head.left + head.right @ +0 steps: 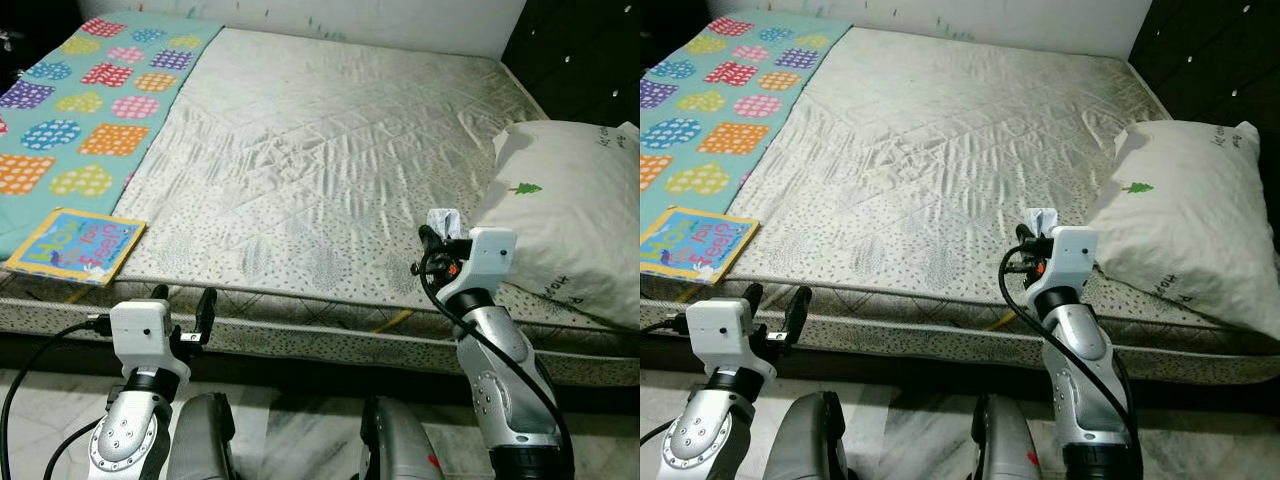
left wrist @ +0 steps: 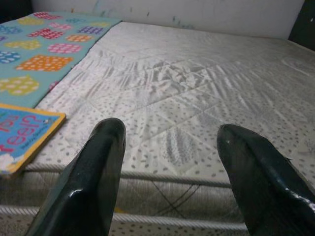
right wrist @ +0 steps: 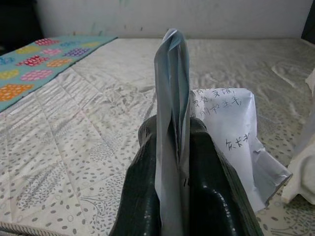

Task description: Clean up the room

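Note:
My right gripper [image 1: 440, 232] is raised over the bed's front edge, just left of the white pillow [image 1: 570, 215]. It is shut on a crumpled sheet of paper [image 3: 221, 142] with handwriting, pinched between both fingers [image 3: 147, 182]. The paper's tip [image 1: 443, 219] pokes up above the wrist. My left gripper [image 1: 184, 305] hovers low in front of the mattress edge with its fingers [image 2: 93, 172] apart and nothing between them. A colourful children's book [image 1: 77, 245] lies on the mattress near the front left corner.
The bare quilted mattress [image 1: 330, 170] spreads ahead, wrinkled in the middle. A teal blanket with bright patches [image 1: 90, 100] covers its left side. A dark headboard [image 1: 580, 50] stands at the right. Pale marble floor [image 1: 300, 420] lies below.

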Robot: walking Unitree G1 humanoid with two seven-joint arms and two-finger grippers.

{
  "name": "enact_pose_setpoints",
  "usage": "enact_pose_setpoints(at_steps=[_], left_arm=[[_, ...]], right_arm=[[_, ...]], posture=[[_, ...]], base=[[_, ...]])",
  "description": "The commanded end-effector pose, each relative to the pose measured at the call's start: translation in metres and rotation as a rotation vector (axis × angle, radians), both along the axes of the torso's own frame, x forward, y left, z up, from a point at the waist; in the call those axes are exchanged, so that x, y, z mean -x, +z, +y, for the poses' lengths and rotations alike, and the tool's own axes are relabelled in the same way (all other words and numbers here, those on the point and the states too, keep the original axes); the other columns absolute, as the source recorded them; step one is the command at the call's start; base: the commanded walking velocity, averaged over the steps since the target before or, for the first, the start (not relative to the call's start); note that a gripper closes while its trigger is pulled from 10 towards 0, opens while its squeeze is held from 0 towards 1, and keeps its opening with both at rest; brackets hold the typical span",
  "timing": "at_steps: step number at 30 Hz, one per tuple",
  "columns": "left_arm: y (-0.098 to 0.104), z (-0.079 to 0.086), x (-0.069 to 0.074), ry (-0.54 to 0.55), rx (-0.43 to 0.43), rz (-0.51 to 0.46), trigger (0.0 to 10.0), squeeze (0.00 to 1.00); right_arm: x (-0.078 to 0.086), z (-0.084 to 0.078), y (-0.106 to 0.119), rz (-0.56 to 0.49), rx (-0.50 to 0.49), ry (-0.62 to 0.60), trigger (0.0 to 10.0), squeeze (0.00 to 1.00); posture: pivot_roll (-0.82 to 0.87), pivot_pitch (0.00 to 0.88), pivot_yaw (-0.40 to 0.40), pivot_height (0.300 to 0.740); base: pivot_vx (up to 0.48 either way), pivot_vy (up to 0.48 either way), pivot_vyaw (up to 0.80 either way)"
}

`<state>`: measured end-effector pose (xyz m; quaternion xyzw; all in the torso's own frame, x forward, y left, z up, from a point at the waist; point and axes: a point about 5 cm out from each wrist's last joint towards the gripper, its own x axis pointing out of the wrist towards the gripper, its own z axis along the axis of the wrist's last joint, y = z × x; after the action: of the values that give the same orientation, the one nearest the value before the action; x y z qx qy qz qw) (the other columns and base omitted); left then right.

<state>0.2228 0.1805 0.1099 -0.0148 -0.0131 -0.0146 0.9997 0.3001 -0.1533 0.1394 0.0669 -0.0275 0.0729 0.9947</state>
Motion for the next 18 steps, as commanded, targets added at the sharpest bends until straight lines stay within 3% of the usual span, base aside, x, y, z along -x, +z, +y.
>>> enact_pose_setpoints(at_steps=[1, 18], left_arm=[[0.0015, -0.0028, -0.0009, -0.019, -0.003, 0.001, 10.0, 0.00], [0.0008, -0.0018, -0.0038, -0.011, -0.023, 0.011, 10.0, 0.00]], right_arm=[[0.0009, -0.0010, 0.0050, -0.014, 0.009, -0.009, 10.0, 0.00], [-0.0011, -0.0049, 0.0003, 0.007, 0.043, -0.046, 10.0, 0.00]], posture=[[-0.05, 0.110, -0.086, 0.644], [-0.04, 0.117, -0.081, 0.740]], base=[[0.000, 0.000, 0.00], [0.000, 0.000, 0.00]])
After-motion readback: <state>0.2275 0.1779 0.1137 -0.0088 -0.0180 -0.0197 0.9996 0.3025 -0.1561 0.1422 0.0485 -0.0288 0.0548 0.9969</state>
